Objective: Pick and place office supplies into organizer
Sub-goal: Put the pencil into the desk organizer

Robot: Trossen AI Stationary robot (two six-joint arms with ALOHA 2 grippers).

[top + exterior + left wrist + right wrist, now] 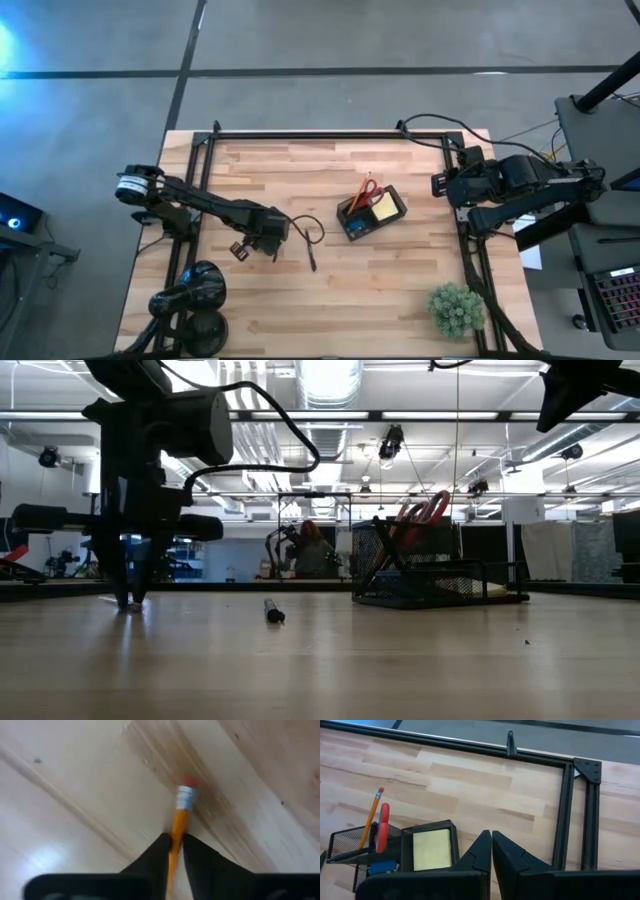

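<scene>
An orange pencil (181, 817) with a red eraser lies on the wooden table, and my left gripper (174, 851) stands over it, shut on it; the fingertips reach down to the tabletop (130, 603). In the high view this gripper (241, 250) is at the table's left middle. A dark pen (312, 258) lies loose to its right. The organizer (371, 212), a black mesh box, holds red scissors (382, 827), another pencil (372, 816), a yellow note pad (431, 849) and a blue piece (382, 867). My right gripper (491, 842) hangs shut and empty above the table's right side. My left gripper pinches the pencil's shaft (178, 832) between its two fingers, a short way behind the metal band and eraser. The fingers come from above, pointing down, and lie across the pencil. The pencil lies flat on the table, its eraser end sticking out beyond the fingers.
A black round lamp-like object (190, 300) stands at the near left corner, close to the left arm. A green spiky plant ball (456, 308) sits near right. A black metal frame (565, 820) runs along the table's far and side edges. Bare wood lies between pen and organizer.
</scene>
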